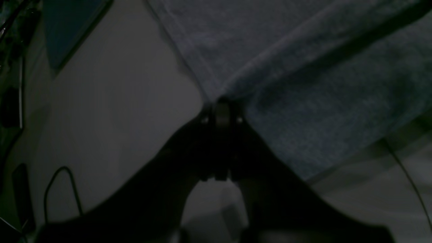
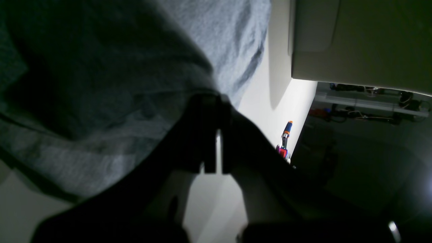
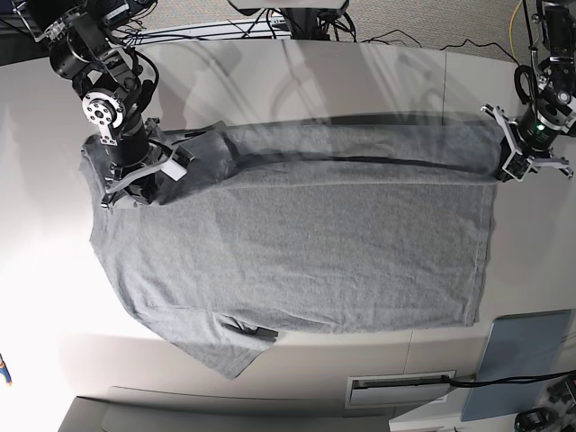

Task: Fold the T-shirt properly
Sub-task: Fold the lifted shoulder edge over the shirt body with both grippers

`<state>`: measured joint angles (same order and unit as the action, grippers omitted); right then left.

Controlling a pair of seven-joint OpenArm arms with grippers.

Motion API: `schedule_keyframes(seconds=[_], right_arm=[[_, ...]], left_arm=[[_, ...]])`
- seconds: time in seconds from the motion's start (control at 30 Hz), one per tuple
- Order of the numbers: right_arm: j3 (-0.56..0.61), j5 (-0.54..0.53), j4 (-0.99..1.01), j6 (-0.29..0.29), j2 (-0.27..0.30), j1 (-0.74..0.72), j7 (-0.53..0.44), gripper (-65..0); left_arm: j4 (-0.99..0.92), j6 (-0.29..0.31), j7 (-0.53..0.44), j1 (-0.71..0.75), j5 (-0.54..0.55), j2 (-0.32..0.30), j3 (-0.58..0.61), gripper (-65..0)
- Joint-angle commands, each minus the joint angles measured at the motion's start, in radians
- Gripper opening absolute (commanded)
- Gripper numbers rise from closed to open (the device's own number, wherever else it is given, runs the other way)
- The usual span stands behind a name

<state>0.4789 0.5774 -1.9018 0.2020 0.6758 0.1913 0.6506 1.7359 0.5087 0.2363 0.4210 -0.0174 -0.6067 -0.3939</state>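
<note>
The grey T-shirt (image 3: 297,243) lies spread across the white table (image 3: 540,261), neck end toward the left of the base view. Its far edge is folded over and looks blurred between the two grippers. My left gripper (image 3: 502,169) is shut on the far hem corner; the left wrist view shows that gripper (image 1: 221,104) pinching the T-shirt (image 1: 320,67) at its corner. My right gripper (image 3: 169,173) is shut on cloth near the far sleeve and shoulder. In the right wrist view that gripper (image 2: 211,98) pinches the T-shirt (image 2: 101,84) at its fingertips.
A blue-grey pad (image 3: 526,355) lies at the near right corner, and the same pad (image 1: 67,27) shows in the left wrist view. A white slotted box (image 3: 400,389) sits at the front edge. Cables (image 3: 270,27) run along the far side. An orange and blue tool (image 2: 286,135) lies at the table's edge.
</note>
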Motion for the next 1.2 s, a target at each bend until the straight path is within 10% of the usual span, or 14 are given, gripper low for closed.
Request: schedule_keyframes(seconds=[0.0,1.0,1.17], right_arm=[[-0.008,0.014,-0.014,-0.020,0.014,-0.011,-0.005,-65.0],[-0.008,-0.037,-0.014,-0.080,0.014,-0.011,0.018,-64.6],[-0.008,-0.039,-0.014,-0.081,0.014,-0.011,0.015,-47.0]], left_arm=[[0.013,-0.011,-0.016,-0.006,0.004,-0.019,-0.007,-65.0],[0.011,-0.012,-0.019,-0.045,0.048,-0.019,-0.007,-65.0],[0.011,-0.027,-0.018,-0.045,0.049,-0.019,-0.007,-54.6]])
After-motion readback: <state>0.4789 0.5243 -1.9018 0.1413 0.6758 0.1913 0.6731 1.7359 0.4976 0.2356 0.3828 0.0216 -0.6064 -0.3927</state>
